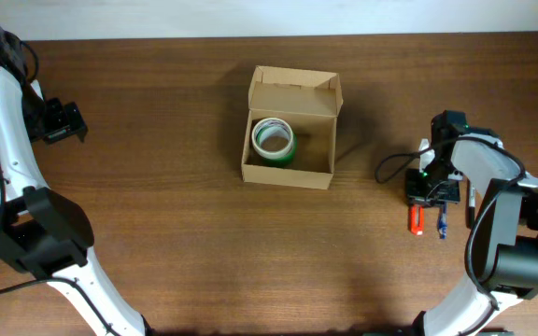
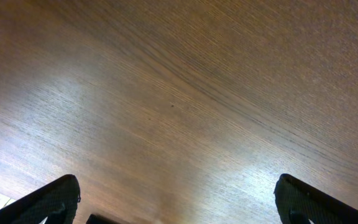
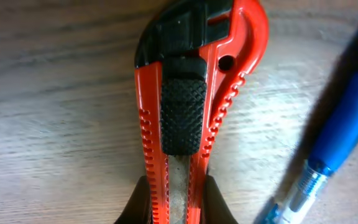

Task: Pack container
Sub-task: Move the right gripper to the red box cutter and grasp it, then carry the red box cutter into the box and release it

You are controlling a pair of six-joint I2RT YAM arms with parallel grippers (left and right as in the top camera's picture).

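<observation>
The container [image 1: 318, 154] is a small tan cardboard box at the table's middle, its flap lid [image 1: 293, 91] open toward the back. A green tape roll [image 1: 273, 140] lies in its left half. My right gripper [image 1: 428, 194] is low over the table to the right of the box; in the right wrist view its fingers [image 3: 178, 200] are shut on both sides of a red utility knife [image 3: 182, 112] that lies on the wood, its red end also showing overhead [image 1: 417, 220]. My left gripper [image 1: 62, 121] is open and empty at the far left, over bare wood [image 2: 176, 199].
A blue pen [image 1: 442, 224] lies just right of the knife, close to the right gripper, and shows in the right wrist view [image 3: 344, 124]. A dark pen [image 1: 472, 198] lies further right. The right arm's base stands at the front right.
</observation>
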